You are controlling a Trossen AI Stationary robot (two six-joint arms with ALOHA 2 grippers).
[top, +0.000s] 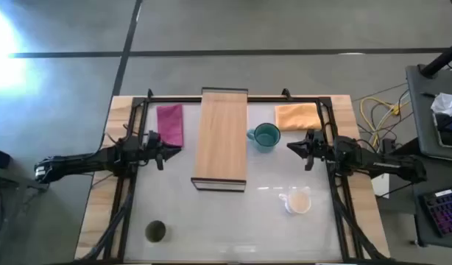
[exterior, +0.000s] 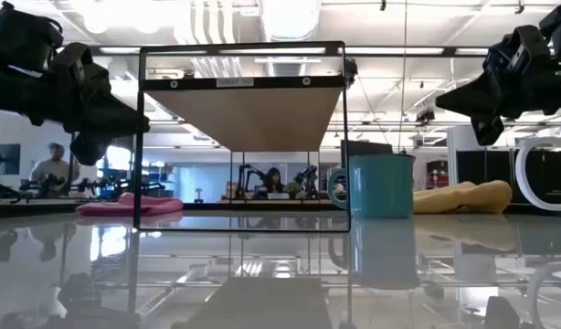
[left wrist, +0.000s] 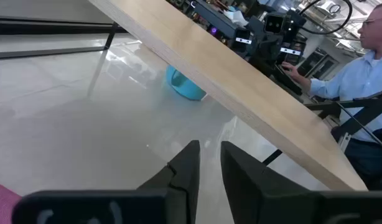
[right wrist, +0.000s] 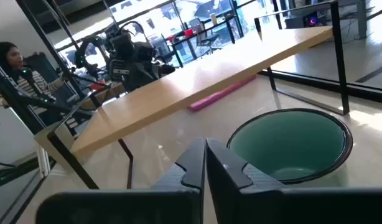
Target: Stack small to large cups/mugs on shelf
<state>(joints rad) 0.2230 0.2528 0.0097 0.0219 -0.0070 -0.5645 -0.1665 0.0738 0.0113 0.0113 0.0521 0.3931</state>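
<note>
Just ahead of the right claw [top: 294,146], whose fingers are pressed shut on nothing, the teal mug [top: 266,136] stands on the table [top: 211,221] beside the shelf [top: 221,136], so the first pickup seems unstarted: the claw must open, while the left claw [top: 173,152], slightly parted, waits.

Light matt wood shelf [top: 220,140], glossy reflective table [top: 233,221], soft pink cloth [top: 170,124]

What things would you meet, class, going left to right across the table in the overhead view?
Left claw → pink cloth → light-wood plank shelf → teal handled mug → orange cloth → right claw.
</note>
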